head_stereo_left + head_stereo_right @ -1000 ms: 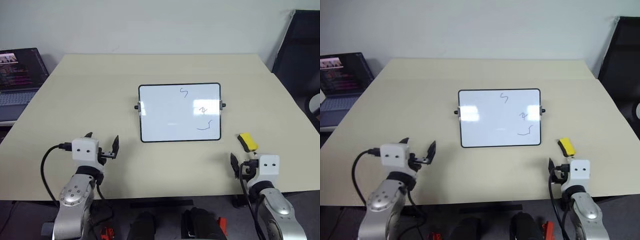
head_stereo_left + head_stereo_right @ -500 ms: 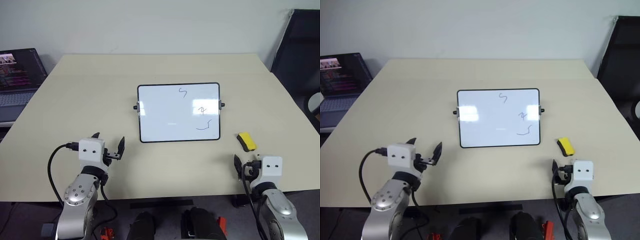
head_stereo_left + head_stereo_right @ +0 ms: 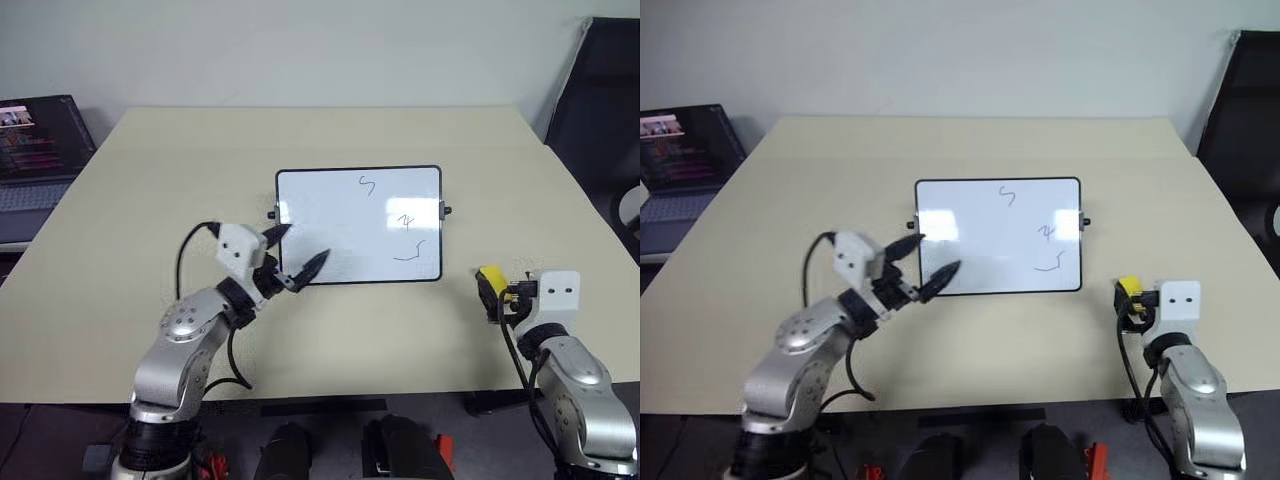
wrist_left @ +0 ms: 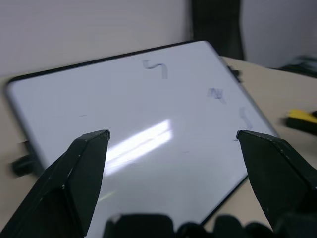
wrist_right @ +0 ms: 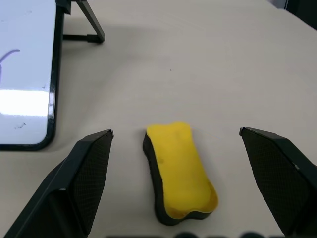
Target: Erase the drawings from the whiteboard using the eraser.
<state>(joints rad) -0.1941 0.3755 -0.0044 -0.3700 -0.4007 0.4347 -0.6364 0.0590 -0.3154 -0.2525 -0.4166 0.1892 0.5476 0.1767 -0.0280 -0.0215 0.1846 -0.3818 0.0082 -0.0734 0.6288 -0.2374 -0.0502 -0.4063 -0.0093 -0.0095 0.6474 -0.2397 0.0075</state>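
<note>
beige table (image 3: 150,200), laptop (image 3: 35,150) upper left; eraser (image 5: 179,171) on the table between wide-open, empty right gripper (image 5: 181,148) fingers; left gripper (image 3: 295,255) spread, empty, at whiteboard (image 3: 340,225).

Each arm is a run of silver-grey metal segments with rounded joint housings; the left arm (image 3: 185,345) shows small dark screws set in a ring on its round joint cap. The right arm (image 3: 580,390) has the same smooth grey shell. At each wrist sits a white boxy block with two small dark dots on its face. A black cable loops out from the left wrist block and curves back along the forearm; another black cable runs down beside the right forearm. The left gripper (image 3: 296,258) and right gripper (image 5: 183,144) each have two black, tapered, wedge-shaped fingers (image 4: 81,173) with a finely textured inner face.
</note>
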